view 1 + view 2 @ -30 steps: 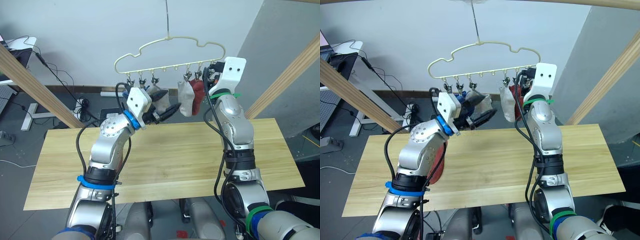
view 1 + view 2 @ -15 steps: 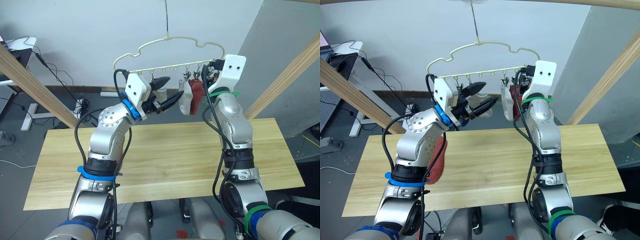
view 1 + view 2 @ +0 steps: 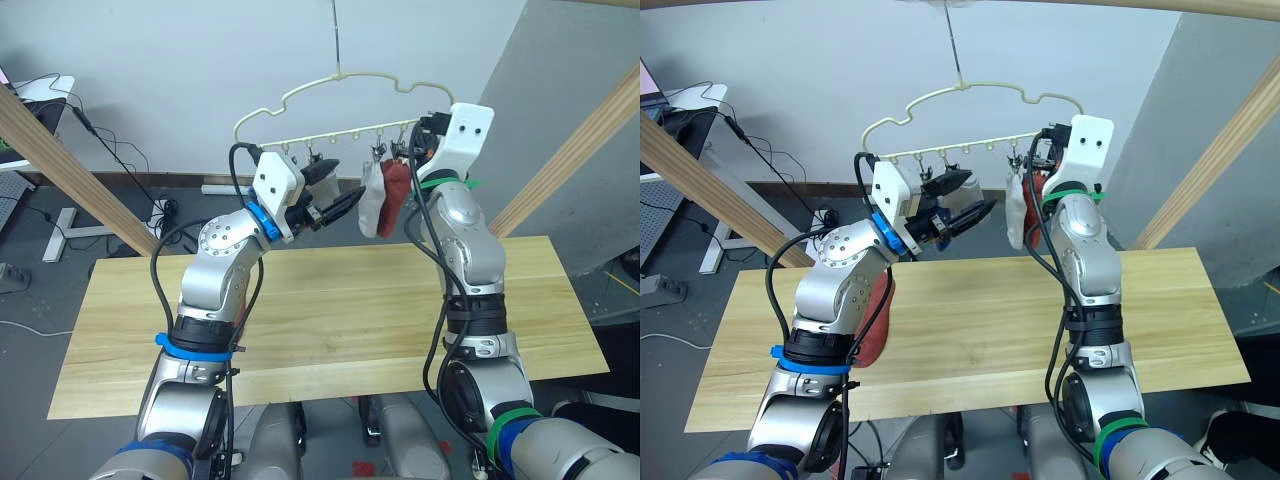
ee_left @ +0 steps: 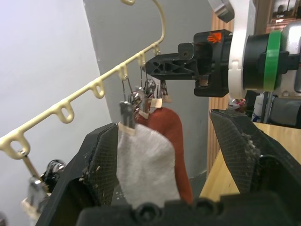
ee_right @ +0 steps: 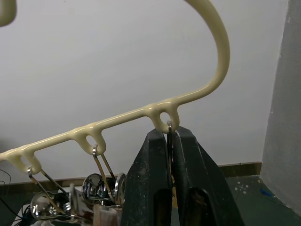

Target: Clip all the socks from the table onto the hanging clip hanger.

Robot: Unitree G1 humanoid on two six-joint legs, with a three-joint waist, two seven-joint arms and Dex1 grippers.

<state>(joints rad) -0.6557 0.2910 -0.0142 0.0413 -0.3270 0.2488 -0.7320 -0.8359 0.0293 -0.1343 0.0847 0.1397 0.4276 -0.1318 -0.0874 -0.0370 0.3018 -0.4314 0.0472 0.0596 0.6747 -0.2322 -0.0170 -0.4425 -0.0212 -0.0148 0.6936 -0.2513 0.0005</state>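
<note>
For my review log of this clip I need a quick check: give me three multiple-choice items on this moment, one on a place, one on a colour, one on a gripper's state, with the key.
1. Where does the rust-red sock hang?
A. near the clip hanger's right end, beside the light grey sock
B. at its left end, alone
C. on the table

2. What colour is the hanger?
A. black
B. pale cream
C. green

3. How does the right gripper stand?
A. wide open over the table
B. shut on a sock
C. shut on a wire clip below a hanger loop

Key: 1 A, the red and grey socks hang side by side next to the right gripper; 2 B, the wire frame is pale cream; 3 C, the right wrist view shows both fingers pressed together around the clip's wire.
</note>
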